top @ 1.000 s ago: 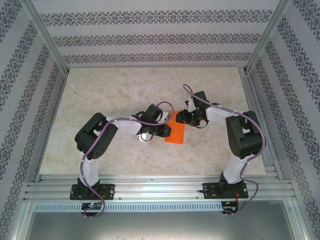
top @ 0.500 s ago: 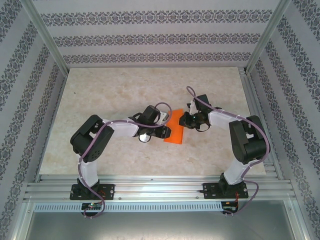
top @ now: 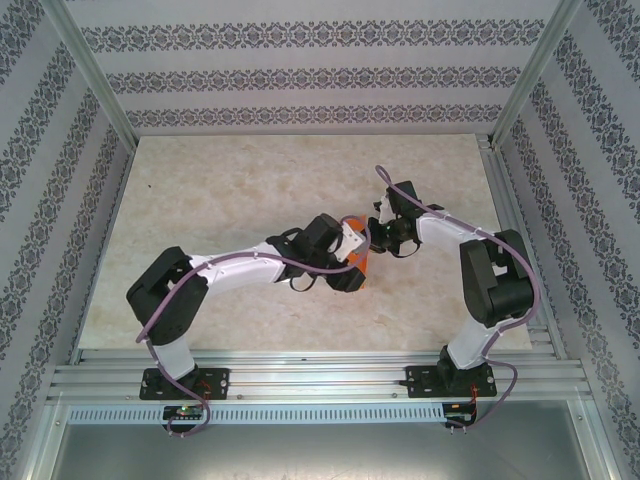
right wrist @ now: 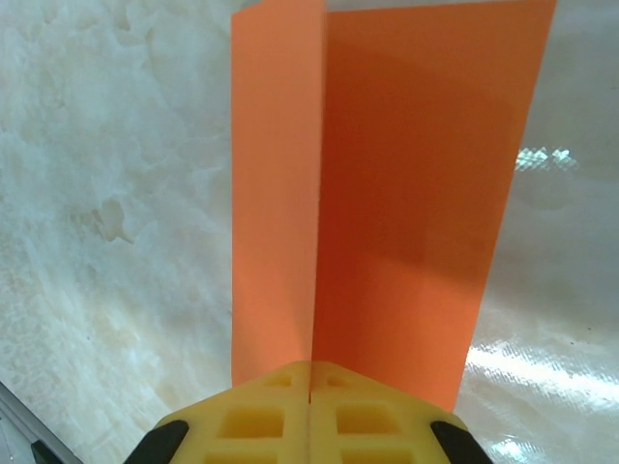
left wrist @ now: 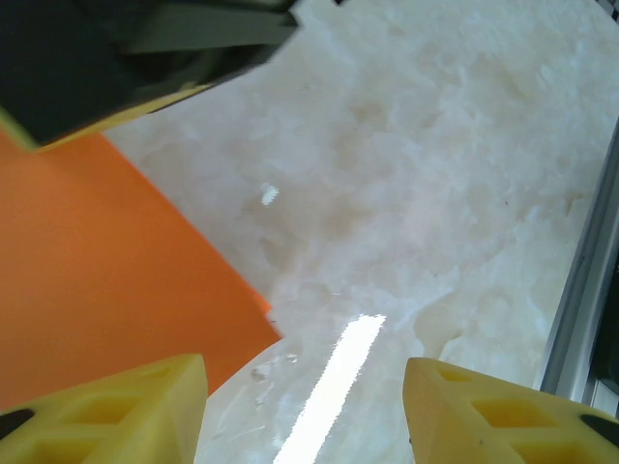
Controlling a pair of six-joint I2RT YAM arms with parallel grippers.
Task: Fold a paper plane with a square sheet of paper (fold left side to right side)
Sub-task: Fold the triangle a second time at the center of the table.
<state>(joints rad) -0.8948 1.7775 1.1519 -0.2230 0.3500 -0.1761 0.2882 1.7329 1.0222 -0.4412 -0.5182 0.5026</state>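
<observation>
Pale marbled worktop (top: 220,200); right gripper (right wrist: 309,387) jaws clamped on half-folded orange square paper sheet (right wrist: 387,193), left gripper (left wrist: 305,406) jaws parted, empty; loose flap may spring, skewing crease.

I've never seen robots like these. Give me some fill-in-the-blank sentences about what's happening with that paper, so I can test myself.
The paper between the two arms is coloured ____. The jaws of the right arm are clamped ____ on the paper's edge. The jaws of the left arm stand ____, gripping nothing, over the table.
Missing words: orange; shut; open.
</observation>
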